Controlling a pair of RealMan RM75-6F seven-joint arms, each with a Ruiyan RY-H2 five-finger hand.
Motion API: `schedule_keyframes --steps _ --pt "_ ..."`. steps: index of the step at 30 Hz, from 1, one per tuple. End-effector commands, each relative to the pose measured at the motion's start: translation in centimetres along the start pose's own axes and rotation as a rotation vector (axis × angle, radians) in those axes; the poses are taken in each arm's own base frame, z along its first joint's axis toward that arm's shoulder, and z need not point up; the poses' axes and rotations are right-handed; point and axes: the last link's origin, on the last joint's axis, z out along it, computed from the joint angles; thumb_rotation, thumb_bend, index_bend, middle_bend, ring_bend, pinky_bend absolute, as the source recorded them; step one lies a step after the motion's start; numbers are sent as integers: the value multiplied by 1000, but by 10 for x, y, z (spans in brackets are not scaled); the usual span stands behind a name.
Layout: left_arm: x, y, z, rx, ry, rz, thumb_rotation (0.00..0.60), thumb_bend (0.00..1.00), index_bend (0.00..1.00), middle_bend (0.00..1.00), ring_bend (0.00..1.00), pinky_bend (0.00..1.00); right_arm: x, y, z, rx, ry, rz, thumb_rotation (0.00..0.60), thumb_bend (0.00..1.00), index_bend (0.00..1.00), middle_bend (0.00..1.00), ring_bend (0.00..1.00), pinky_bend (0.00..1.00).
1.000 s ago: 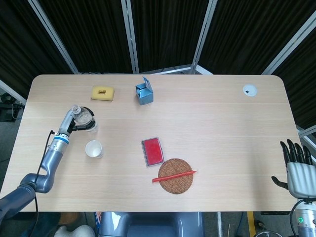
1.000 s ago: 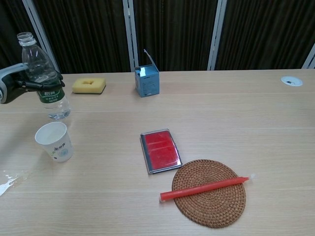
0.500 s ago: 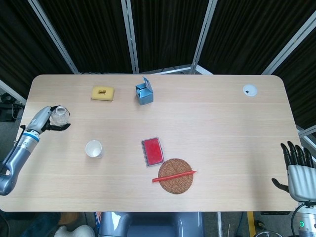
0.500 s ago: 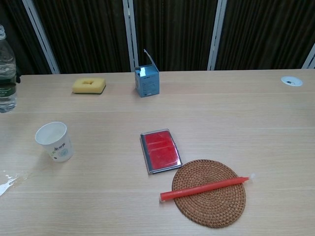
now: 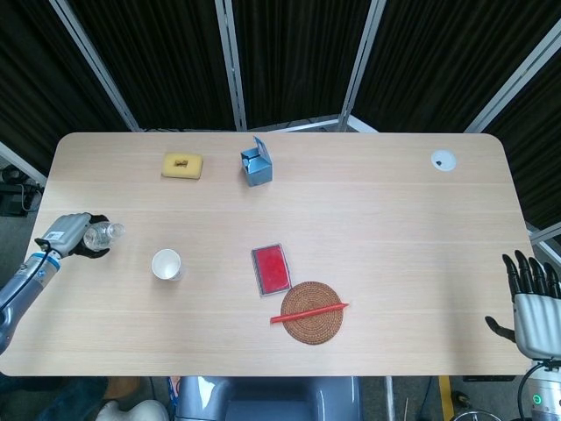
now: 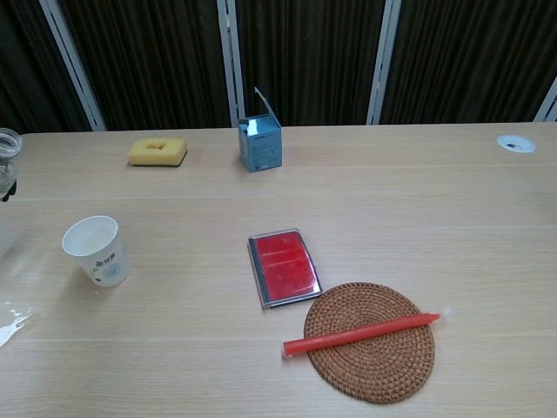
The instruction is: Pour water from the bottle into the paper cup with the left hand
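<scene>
While the left hand (image 5: 68, 233) clamps its fingers on the clear plastic bottle (image 5: 102, 233), round paper cup (image 5: 166, 264) upright on pale wood-grain worktop (image 5: 368, 228), right hand (image 5: 533, 298) fingers apart.

Red stick (image 6: 363, 333) lies across woven coaster (image 6: 370, 341), beside red case (image 6: 282, 266).

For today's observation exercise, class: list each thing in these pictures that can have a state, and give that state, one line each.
bottle: held by the left hand, tipped towards the cup, cap off
paper cup: upright, open
blue box: upright, flap open
red case: flat, closed
red stick: lying across the woven coaster
right hand: open, empty
</scene>
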Motion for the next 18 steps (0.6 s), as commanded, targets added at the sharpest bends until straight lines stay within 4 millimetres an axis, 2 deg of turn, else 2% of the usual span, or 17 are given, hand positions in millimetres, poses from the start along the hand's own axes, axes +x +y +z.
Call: schedule_keyframes --steps 1,9,18 --pt "-8 9 7 -17 -6 72 600 570 611 465 302 337 0 0 1 -3 -1 0 600 0 0 0 0 0" --pt "-12 32 18 -62 6 239 600 570 613 466 302 338 0 3 2 -13 -1 0 600 0 0 0 0 0" --pt "-16 47 27 -75 23 376 600 569 616 466 302 338 1 4 2 -16 4 2 600 0 0 0 0 0"
